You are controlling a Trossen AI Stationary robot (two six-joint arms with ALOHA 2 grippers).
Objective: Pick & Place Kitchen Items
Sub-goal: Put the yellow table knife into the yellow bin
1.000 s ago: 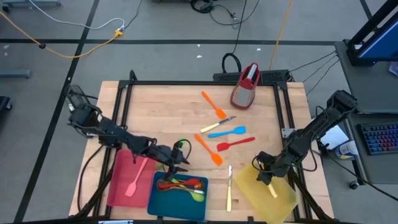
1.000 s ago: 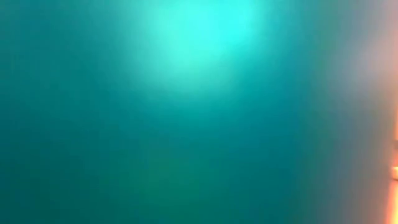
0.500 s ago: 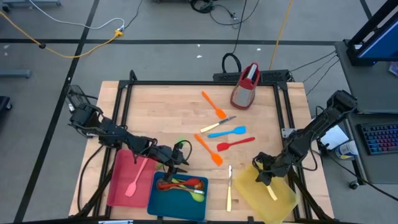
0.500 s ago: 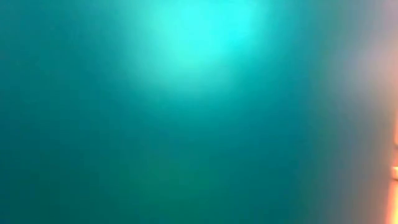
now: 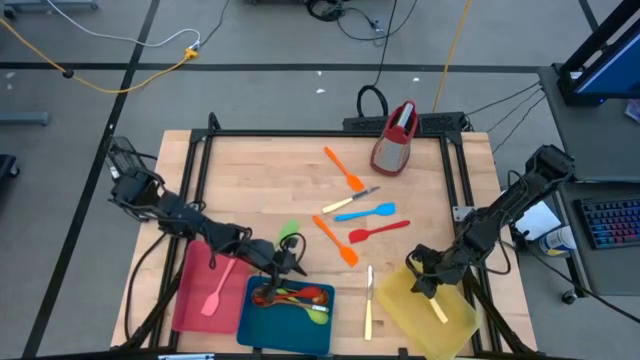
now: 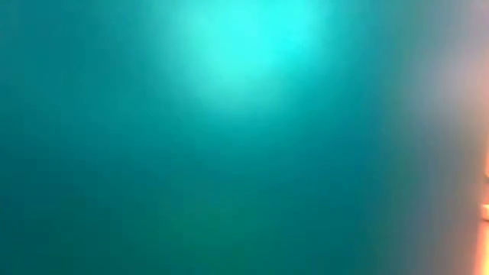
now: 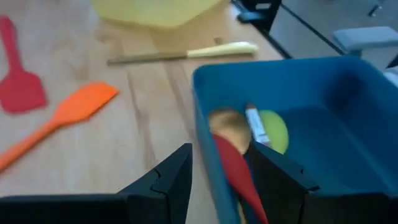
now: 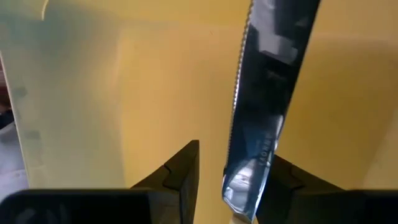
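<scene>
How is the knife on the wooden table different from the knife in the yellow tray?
The knife on the table lies on bare wood between the blue tray and the yellow tray, with no gripper near it. The knife in the yellow tray lies with its blade between the right gripper's open fingers. The table knife shows whole; the tray knife is partly hidden under the gripper. Both have cream handles.

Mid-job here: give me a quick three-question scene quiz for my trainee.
1. True or false: the pink spatula lies in the red tray.
2. How many orange spatulas lie on the bare table?
3. Which tray is the right gripper over: A blue, B yellow, C red?
Key: 1 true; 2 two; 3 B, the yellow tray.
</scene>
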